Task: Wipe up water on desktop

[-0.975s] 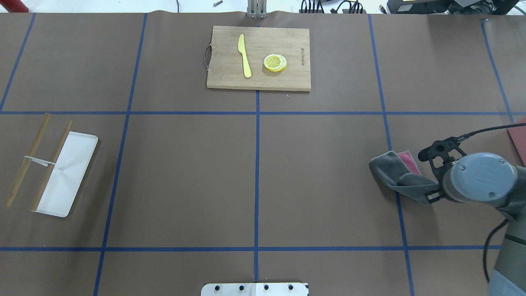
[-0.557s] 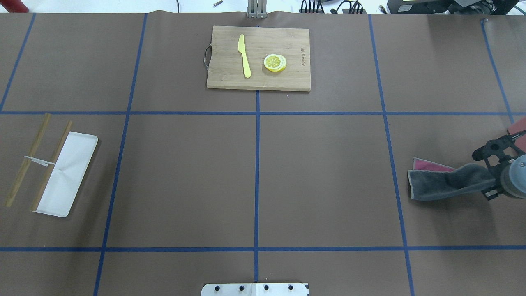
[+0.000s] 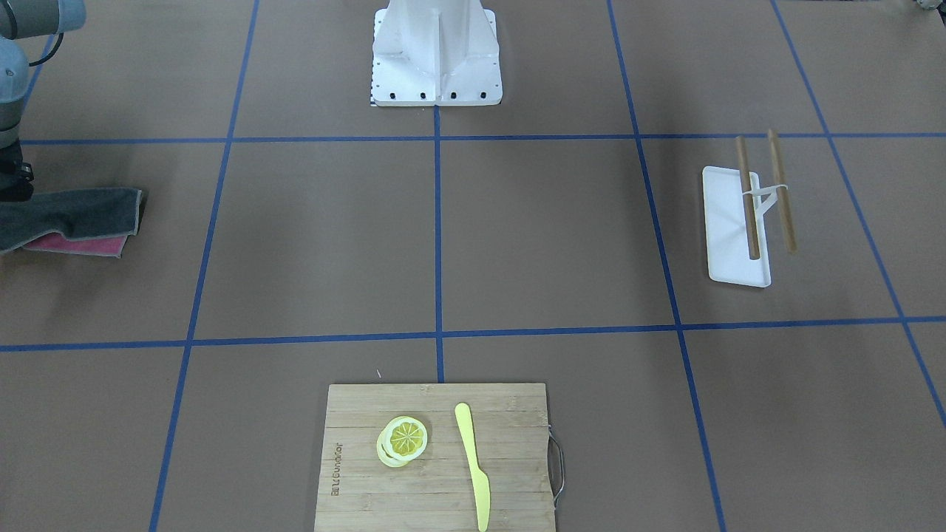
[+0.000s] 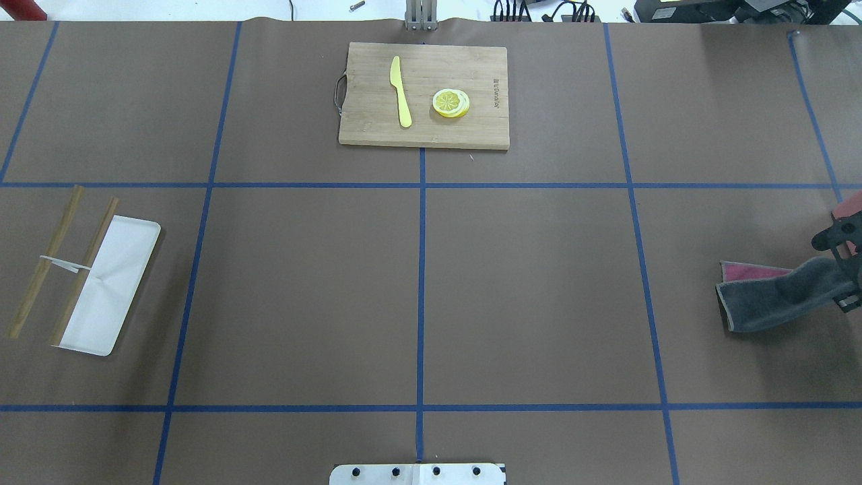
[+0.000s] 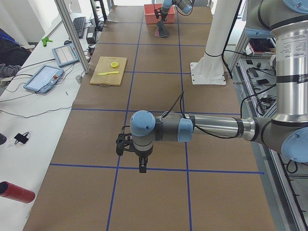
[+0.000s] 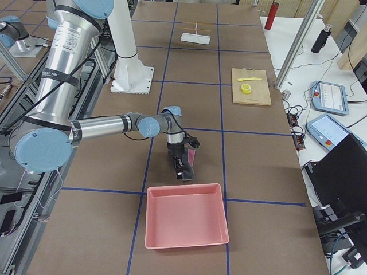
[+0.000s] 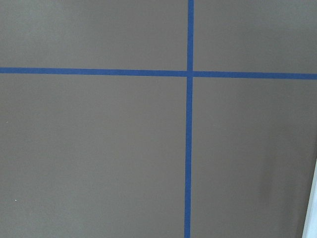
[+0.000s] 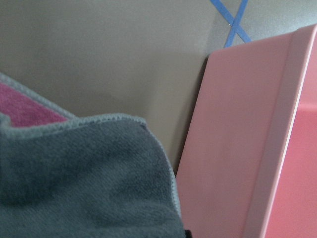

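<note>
Right gripper (image 6: 179, 165) is clamped on one end of a grey cloth (image 4: 774, 296), which lies on the desktop (image 4: 539, 283) near its right end, just beside a pink bin (image 6: 183, 223). The cloth's long axis runs along the desktop's length, with its free end pointing toward the centre and a pink layer showing at its far edge. Wide bare brown surface lies between the cloth and the board (image 4: 377, 128) at the far edge, and the white tray (image 4: 114, 283) sits well apart at the left end. Left gripper (image 5: 141, 163) hangs over a tape crossing; whether its jaws are parted I cannot tell.
</note>
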Controlling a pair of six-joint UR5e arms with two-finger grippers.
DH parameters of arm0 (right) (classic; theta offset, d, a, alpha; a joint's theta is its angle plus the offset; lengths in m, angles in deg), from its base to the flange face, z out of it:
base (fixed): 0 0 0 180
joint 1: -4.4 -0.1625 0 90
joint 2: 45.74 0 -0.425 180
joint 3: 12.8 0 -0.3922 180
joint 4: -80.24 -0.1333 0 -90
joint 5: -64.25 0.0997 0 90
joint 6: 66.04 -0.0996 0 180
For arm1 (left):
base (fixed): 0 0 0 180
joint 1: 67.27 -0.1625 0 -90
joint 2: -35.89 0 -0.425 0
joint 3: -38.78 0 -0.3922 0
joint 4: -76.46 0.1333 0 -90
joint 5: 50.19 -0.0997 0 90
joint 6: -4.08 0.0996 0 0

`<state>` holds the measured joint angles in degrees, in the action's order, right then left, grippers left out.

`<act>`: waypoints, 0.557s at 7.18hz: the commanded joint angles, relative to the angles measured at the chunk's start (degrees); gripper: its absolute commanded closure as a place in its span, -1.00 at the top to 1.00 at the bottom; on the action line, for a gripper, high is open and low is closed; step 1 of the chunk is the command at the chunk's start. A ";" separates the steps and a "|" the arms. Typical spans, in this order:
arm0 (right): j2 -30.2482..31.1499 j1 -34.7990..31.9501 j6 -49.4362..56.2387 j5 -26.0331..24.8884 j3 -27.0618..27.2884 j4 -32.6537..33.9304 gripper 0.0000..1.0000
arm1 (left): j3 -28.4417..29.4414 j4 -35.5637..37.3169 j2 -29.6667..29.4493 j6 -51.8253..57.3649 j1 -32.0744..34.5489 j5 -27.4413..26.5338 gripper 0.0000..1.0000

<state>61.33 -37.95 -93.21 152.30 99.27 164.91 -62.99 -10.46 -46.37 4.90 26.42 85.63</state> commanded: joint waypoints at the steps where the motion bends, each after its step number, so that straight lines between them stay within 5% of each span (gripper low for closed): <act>1: -6.48 0.07 -1.74 4.10 0.43 -0.02 -1.00 | 0.00 0.09 0.00 -0.03 0.00 -0.03 0.98; 4: -22.71 11.71 -22.76 6.43 1.66 4.34 -1.00 | -0.26 0.09 -0.09 -0.03 0.00 -0.03 0.98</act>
<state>46.33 -31.96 -106.30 158.46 100.49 166.29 -63.22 -10.38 -46.42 4.87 26.42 85.60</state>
